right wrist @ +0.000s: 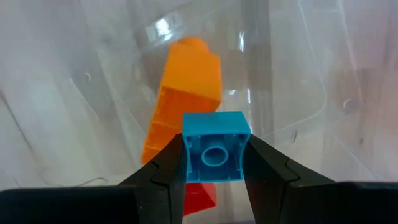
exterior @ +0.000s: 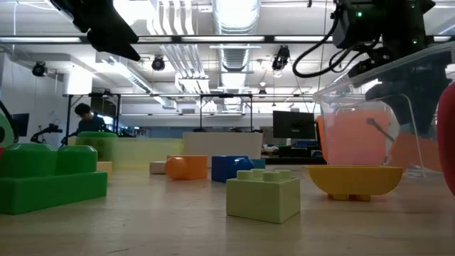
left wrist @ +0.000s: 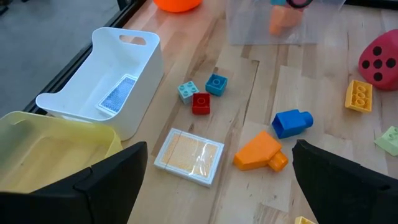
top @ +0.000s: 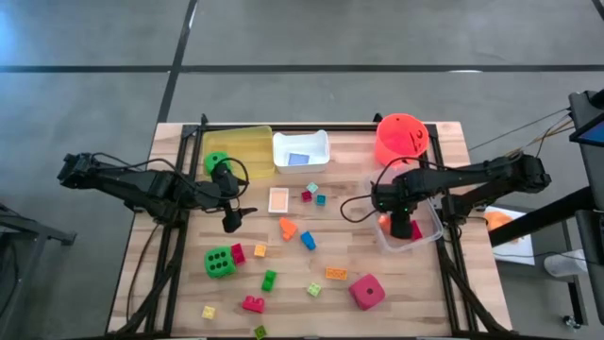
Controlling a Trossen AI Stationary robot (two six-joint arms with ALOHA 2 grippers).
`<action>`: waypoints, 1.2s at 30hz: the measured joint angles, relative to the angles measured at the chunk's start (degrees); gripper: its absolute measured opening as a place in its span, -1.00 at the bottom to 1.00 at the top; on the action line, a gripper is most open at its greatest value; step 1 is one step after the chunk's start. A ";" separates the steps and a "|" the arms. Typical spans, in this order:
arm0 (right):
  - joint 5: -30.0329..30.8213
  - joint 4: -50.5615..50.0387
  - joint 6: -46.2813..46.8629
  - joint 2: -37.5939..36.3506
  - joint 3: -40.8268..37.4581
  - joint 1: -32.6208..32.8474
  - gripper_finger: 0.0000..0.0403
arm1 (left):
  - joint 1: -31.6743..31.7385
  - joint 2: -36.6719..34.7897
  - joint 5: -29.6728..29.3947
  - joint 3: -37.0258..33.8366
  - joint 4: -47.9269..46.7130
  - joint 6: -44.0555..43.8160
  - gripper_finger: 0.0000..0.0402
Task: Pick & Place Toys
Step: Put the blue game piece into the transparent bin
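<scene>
My right gripper (right wrist: 214, 163) is over the clear tray (top: 432, 229) at the table's right, shut on a small light-blue brick (right wrist: 214, 154). An orange brick (right wrist: 186, 102) and a red piece (right wrist: 200, 198) lie in the tray below it. My left gripper (top: 232, 220) hangs open above the table's left middle, touching nothing. Ahead of it lie a flat card (left wrist: 188, 157), an orange brick (left wrist: 260, 152) and a blue brick (left wrist: 292, 122). A green die (top: 219, 262) and a pink-red die (top: 367, 291) rest nearer the front. My right gripper pinches the light-blue brick by two opposite sides (right wrist: 188, 155) between its two fingers. The fingers come from above, pointing down into the tray. The brick is lifted clear above the tray's contents, its face with a round ring turned up toward the wrist.
At the back stand a yellow tray (top: 242, 144) holding a green die (top: 216, 161), a white tray (top: 314, 146) with a blue card (top: 299, 160), and an orange-red bucket (top: 401, 139). Several small bricks lie scattered over the table's middle and front.
</scene>
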 joint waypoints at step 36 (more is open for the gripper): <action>-0.26 2.59 -2.43 0.00 -2.39 0.00 -0.05 | 0.00 0.00 0.01 0.00 0.03 -0.27 0.92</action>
